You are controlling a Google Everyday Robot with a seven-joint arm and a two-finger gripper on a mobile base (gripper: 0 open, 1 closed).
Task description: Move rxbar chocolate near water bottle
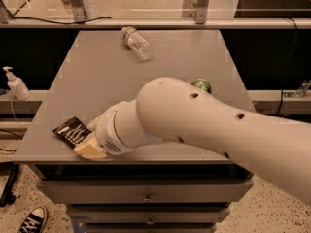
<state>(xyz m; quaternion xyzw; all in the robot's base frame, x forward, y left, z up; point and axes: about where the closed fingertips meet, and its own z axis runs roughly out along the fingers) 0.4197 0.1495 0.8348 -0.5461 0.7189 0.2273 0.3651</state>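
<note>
The rxbar chocolate (70,130), a flat black wrapper with white text, lies at the table's near left corner. My gripper (90,147) is low over the table gripping the bar's right end; the arm's thick white wrist hides most of it. The water bottle (137,43), clear and ribbed, lies on its side at the far middle of the table, well away from the bar and the gripper.
A green drink can (200,85) stands at mid right, mostly hidden behind my arm. A white pump dispenser (16,85) sits on a ledge left of the grey table (97,76). Drawers (146,195) lie under the table's front edge.
</note>
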